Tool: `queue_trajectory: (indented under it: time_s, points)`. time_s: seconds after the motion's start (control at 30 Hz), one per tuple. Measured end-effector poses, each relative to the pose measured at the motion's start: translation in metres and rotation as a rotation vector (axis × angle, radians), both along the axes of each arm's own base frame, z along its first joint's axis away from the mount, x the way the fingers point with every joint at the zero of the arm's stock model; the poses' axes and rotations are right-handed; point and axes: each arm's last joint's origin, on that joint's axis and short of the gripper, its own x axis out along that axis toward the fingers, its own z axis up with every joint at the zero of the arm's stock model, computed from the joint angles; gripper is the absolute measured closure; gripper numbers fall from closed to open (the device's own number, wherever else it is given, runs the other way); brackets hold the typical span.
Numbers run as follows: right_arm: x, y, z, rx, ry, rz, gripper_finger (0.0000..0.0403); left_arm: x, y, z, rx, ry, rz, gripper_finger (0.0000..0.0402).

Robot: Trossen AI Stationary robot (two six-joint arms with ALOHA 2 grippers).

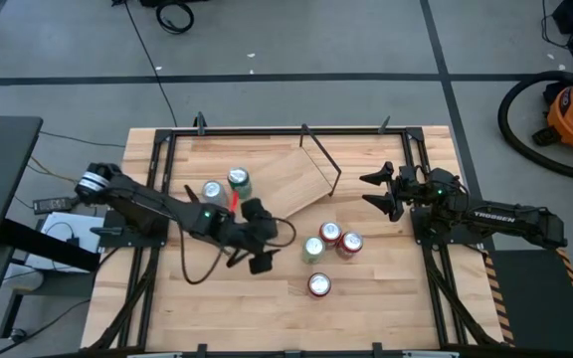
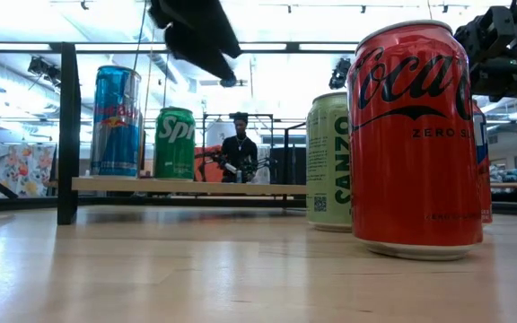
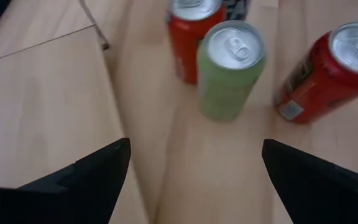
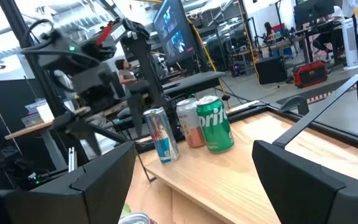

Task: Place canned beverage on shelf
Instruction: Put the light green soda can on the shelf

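Note:
The light wood shelf [image 1: 301,177] lies slantwise at the table's far middle, resting on black rod brackets. A blue can [image 2: 115,121], a green Sprite can [image 2: 175,144] and a peach can [image 4: 190,124] stand on it. On the table stand a pale green can [image 1: 313,249], two red cans [image 1: 330,234] [image 1: 349,243] and a red can nearer the front [image 1: 318,285]. My left gripper [image 1: 258,239] is open and empty above the table, left of the pale green can [image 3: 232,68]. My right gripper [image 1: 378,191] is open and empty at the table's right.
The table's black frame rails [image 1: 157,169] run along its left, right and far sides. A cable [image 1: 197,264] loops over the table under my left arm. Bare wood [image 1: 257,318] lies toward the near edge. A person [image 2: 239,148] stands in the room beyond the table.

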Motion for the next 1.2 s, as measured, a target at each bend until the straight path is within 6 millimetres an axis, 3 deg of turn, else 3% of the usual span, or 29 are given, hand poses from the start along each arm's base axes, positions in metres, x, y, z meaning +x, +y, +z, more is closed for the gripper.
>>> queue_trajectory:
  time_s: [0.33, 0.57, 0.97, 1.2]
  points:
    - [0.0, 0.0, 0.0, 0.002, 0.001, 0.001, 0.0069, 0.045, -0.018, 0.019, 0.038, 0.146, -0.056, 0.0026]
    - [0.0, 0.0, 0.0, -0.002, 0.001, 0.002, 0.0069, 0.065, -0.029, 0.017, -0.005, 0.193, -0.095, 0.0026]
    - [0.0, 0.0, -0.001, -0.01, 0.008, 0.0, 0.0069, 0.075, -0.063, 0.015, -0.039, 0.084, -0.218, 0.0026]
    - [0.0, 0.0, -0.001, -0.01, 0.008, -0.001, 0.0069, 0.083, -0.067, 0.013, -0.045, 0.033, -0.237, 0.0026]
